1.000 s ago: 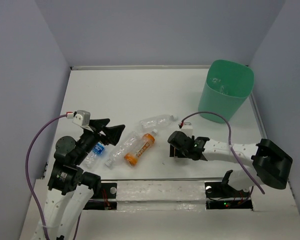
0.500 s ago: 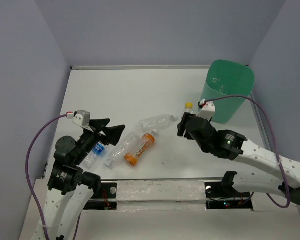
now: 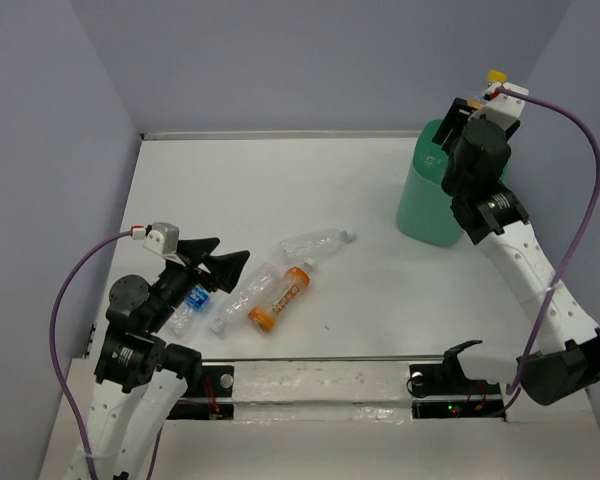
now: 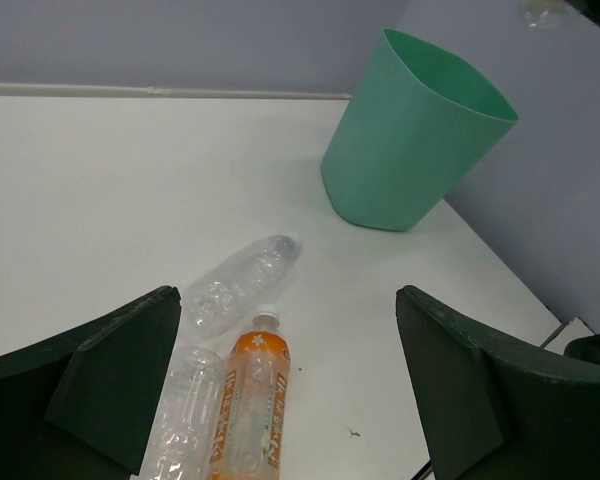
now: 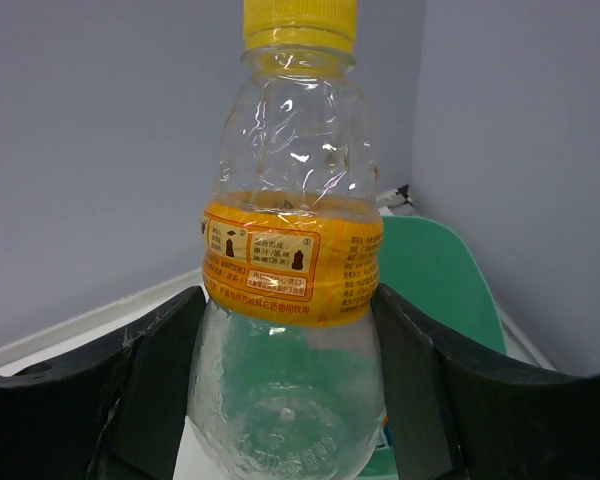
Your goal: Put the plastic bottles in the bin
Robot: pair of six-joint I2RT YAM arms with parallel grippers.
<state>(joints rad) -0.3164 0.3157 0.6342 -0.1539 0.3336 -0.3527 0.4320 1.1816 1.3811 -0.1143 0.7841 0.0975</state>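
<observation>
The mint-green bin (image 3: 432, 205) stands at the table's back right; it also shows in the left wrist view (image 4: 410, 140) and the right wrist view (image 5: 442, 280). My right gripper (image 3: 480, 105) is raised above the bin's rim, shut on a clear bottle with a yellow cap and an orange label (image 5: 290, 180); its cap (image 3: 496, 76) pokes up. On the table lie a clear bottle (image 3: 315, 243), an orange-labelled bottle (image 3: 280, 297), another clear bottle (image 3: 242, 298) and a blue-labelled bottle (image 3: 190, 305). My left gripper (image 3: 225, 265) is open and empty above them (image 4: 288, 296).
Grey-blue walls close in the table at the back and both sides. The bin stands close to the right wall. A purple cable (image 3: 580, 160) loops off the right wrist. A pale strip (image 3: 320, 380) runs along the table's front edge between the arm bases.
My right gripper has carried the yellow-capped bottle up and to the right, from low over the table's middle to above the bin. The left arm and the lying bottles have not moved.
</observation>
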